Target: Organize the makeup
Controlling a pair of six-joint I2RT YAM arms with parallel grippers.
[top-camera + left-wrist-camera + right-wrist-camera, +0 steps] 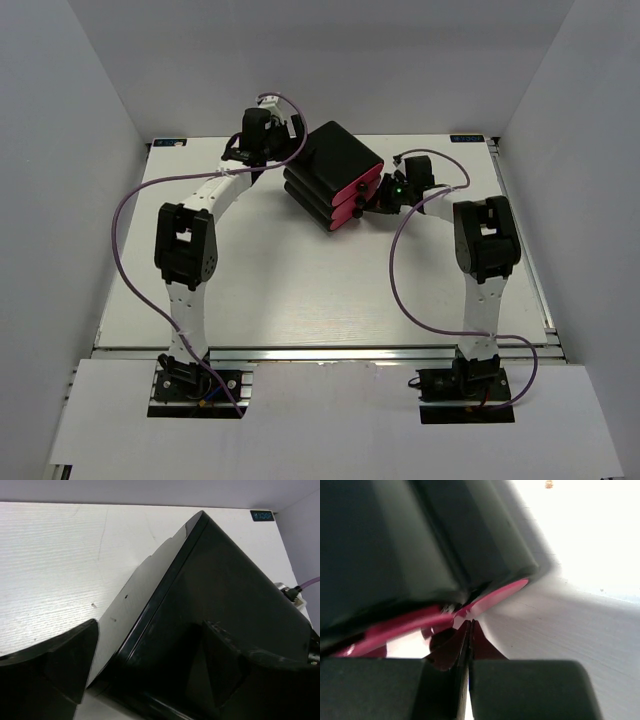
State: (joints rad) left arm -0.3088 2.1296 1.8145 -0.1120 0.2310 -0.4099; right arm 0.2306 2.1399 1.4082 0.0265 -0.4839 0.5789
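No makeup shows in any view. The black three-drawer box (335,165) with pink fronts stands at the back middle of the table. My left gripper (290,135) is at the box's back left corner. In the left wrist view it (150,630) is open, with the box's black edge (225,580) between its fingers and a gap of table beside the left finger (60,665). My right gripper (375,197) is at the pink fronts. In the right wrist view it (470,625) is shut and empty, its tips against a pink drawer front (500,592) beside a dark knob (437,642).
The white table (300,290) is walled in by grey panels on the left, back and right. Purple cables (400,270) loop from both arms over the table. The box sits turned at an angle, with its pink fronts facing the near right.
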